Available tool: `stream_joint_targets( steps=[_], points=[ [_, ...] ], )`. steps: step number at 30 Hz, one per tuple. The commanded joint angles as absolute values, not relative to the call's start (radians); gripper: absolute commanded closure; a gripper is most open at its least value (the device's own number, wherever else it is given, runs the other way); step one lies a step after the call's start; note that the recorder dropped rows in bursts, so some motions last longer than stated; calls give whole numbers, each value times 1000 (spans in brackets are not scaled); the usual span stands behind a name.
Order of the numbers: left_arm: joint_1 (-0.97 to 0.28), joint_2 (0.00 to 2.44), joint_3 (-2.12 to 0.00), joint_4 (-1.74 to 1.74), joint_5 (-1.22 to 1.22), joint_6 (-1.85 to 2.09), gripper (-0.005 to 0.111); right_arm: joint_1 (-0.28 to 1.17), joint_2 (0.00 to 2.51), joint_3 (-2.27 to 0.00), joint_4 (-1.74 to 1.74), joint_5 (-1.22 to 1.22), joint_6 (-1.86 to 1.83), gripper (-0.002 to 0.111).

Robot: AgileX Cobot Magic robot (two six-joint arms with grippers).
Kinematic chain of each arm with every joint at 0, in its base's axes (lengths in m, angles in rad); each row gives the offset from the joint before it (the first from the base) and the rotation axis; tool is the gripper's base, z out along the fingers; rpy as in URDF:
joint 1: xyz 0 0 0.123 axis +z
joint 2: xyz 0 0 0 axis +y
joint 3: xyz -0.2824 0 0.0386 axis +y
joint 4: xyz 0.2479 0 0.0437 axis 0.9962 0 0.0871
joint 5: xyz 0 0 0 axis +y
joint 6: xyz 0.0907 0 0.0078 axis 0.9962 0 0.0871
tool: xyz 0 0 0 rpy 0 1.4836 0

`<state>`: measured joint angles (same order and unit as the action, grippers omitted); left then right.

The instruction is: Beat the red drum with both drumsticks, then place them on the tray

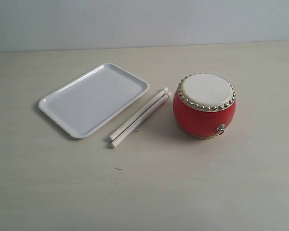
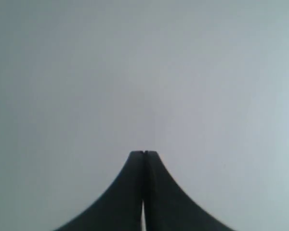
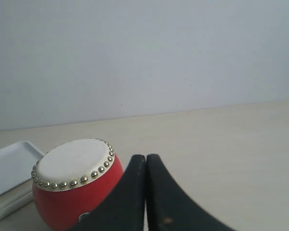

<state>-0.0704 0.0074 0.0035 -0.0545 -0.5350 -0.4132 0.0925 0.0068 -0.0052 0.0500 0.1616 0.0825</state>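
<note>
The red drum (image 1: 204,106) stands upright on the table right of centre, cream skin up; the right wrist view also has the drum (image 3: 72,185). Two pale drumsticks (image 1: 138,117) lie side by side on the table between the drum and the white tray (image 1: 93,99), touching neither. The tray holds nothing. No arm shows in the exterior view. My left gripper (image 2: 144,153) is shut and empty, facing only a blank grey wall. My right gripper (image 3: 145,156) is shut and empty, well away from the drum and not touching it.
The pale wooden table (image 1: 183,183) runs back to a grey wall (image 1: 144,19). In the right wrist view a corner of the tray (image 3: 9,163) shows beyond the drum.
</note>
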Motion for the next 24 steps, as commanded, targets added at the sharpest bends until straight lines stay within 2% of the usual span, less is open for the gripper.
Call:
stream_joint_targets(
  steps=[1,5,13,19,24],
  points=[
    [-69,183,-130,-236,-622,-352,107,114,0,0,50,151,82,108],
    [-69,487,-367,-155,-516,-317,107,117,0,0,50,151,82,108],
    [-69,892,-887,207,51,-132,107,117,0,0,50,151,82,108],
    [-69,1085,-1143,421,372,36,107,117,0,0,50,151,82,108],
    [-69,1285,-1296,374,676,84,107,117,0,0,50,151,82,108]
  ],
)
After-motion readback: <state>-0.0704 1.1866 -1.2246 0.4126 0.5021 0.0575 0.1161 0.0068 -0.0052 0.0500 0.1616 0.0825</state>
